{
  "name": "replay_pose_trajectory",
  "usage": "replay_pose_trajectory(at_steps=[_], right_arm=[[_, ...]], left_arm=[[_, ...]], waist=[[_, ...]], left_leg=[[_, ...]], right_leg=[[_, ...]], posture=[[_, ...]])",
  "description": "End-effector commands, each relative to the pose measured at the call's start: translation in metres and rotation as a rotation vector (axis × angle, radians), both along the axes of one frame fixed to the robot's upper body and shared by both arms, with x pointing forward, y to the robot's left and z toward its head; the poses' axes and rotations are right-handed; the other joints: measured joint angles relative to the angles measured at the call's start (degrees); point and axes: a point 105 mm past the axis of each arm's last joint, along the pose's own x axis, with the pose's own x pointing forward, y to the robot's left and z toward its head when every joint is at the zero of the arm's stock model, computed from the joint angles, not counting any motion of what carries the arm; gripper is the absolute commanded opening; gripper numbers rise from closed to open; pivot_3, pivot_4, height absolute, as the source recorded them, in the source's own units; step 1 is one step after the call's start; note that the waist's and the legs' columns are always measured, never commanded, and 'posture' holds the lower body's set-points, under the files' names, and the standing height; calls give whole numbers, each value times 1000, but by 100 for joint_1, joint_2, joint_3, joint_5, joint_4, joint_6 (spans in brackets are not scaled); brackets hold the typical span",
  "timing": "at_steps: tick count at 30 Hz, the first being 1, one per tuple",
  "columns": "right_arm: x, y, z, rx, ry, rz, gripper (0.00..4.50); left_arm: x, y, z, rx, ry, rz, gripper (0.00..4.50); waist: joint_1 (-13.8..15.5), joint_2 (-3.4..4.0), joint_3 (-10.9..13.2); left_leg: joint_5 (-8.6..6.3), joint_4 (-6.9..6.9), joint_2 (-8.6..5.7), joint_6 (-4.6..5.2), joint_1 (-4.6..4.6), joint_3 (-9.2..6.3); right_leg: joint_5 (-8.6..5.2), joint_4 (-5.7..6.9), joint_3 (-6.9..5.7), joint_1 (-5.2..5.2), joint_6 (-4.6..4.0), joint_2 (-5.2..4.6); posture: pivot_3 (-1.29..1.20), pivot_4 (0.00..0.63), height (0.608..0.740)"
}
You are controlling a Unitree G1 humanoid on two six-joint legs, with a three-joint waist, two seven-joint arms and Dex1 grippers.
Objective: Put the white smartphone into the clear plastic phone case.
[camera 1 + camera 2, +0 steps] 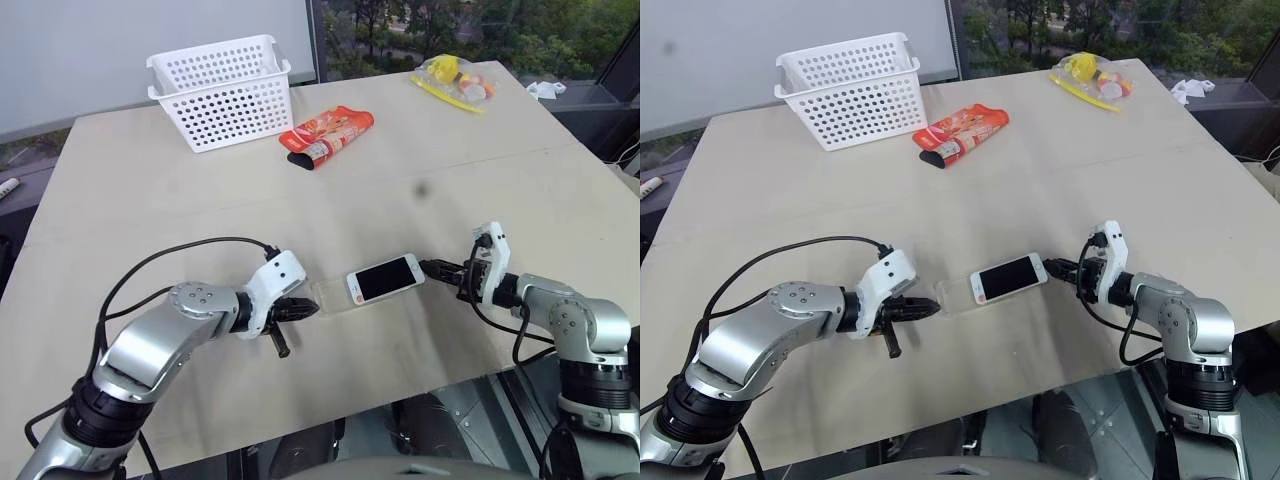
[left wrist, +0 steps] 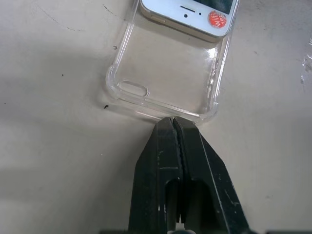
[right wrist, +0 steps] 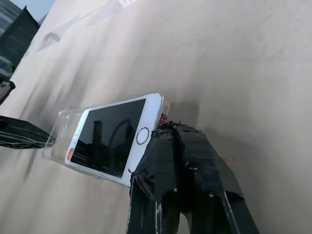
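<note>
Left eye view, left to right. Left gripper (image 1: 310, 310): jaws clenched, empty, tips pressed against the near short end of the clear plastic phone case (image 2: 165, 73). Case: flat on the table (image 1: 200, 200), long axis in line with both jaws, open end toward the right gripper. White smartphone (image 1: 385, 278): screen up, lying between the two jaws, one end partly inside the case, home-button end pointing at the right gripper (image 1: 432, 268). Right gripper: jaws clenched, empty, tips against the phone's home-button end.
</note>
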Motion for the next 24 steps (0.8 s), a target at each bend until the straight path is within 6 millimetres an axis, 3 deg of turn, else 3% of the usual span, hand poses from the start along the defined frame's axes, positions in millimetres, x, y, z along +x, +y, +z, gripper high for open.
replay_pose_trajectory(at_steps=[1,5,8,18,24], right_arm=[[3,2,25,12,-121,36,44],[-4,3,43,-184,-439,205,44],[-10,7,40,-359,-613,366,44],[-7,7,16,-424,-562,420,44],[9,-5,19,-486,-593,359,44]], left_arm=[[3,-2,5,-6,-29,-5,0],[3,-2,4,-5,-28,-6,0],[4,-2,4,-8,-29,-9,0],[6,-4,3,-14,-33,-11,0],[6,-5,3,-15,-35,-11,0]], waist=[[0,0,0],[8,0,0],[-4,-2,0],[31,-3,0],[34,-3,0]], left_leg=[[0,0,0,0,0,0],[0,2,-1,1,0,2],[-3,3,0,6,0,5],[3,9,4,-5,6,6],[4,9,3,-7,6,6]], right_leg=[[0,0,-1,0,0,0],[0,-1,-2,1,1,1],[-2,-2,-6,3,4,23],[-1,-1,1,9,2,2],[-1,-1,2,9,2,2]], posture=[[0,150,740],[0,150,740],[0,150,740],[0,150,740],[0,150,740]])
